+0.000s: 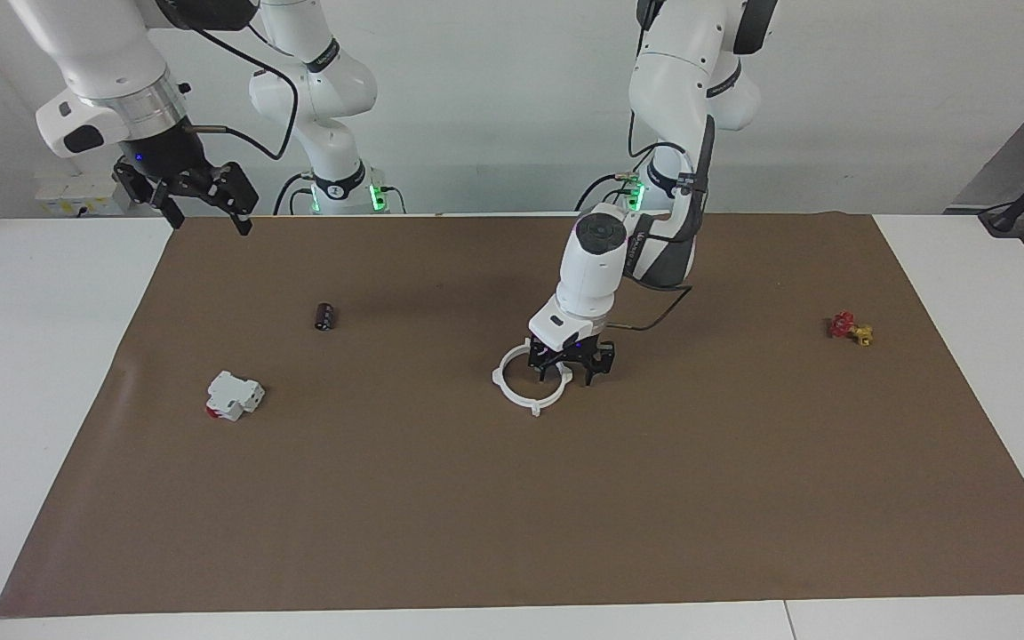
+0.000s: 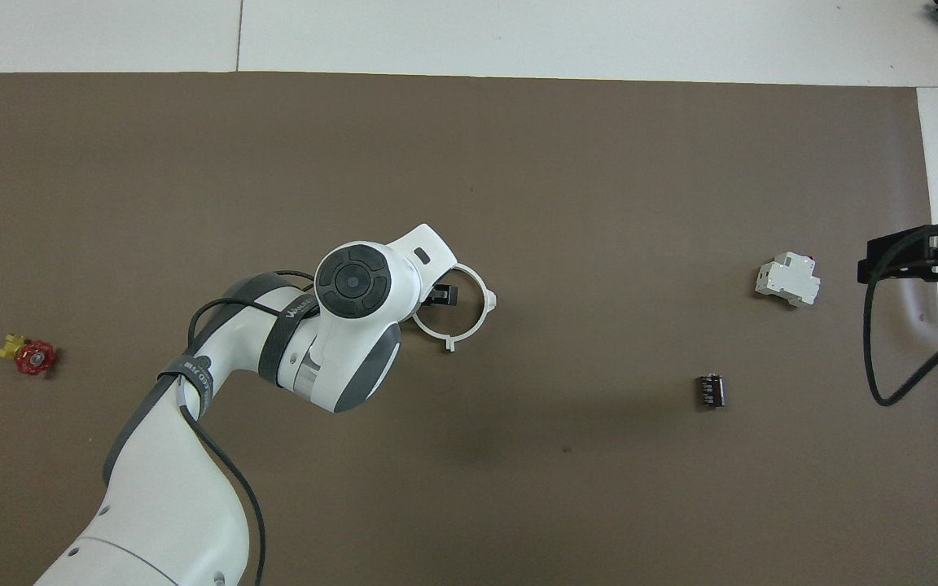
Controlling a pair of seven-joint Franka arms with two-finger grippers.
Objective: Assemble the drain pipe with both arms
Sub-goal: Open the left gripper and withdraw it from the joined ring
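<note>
Broad bare stretches of the brown mat [image 1: 512, 516] are left open; passage is interrupted only by 4 scattered items and the lowered left arm [image 1: 596, 258].
</note>
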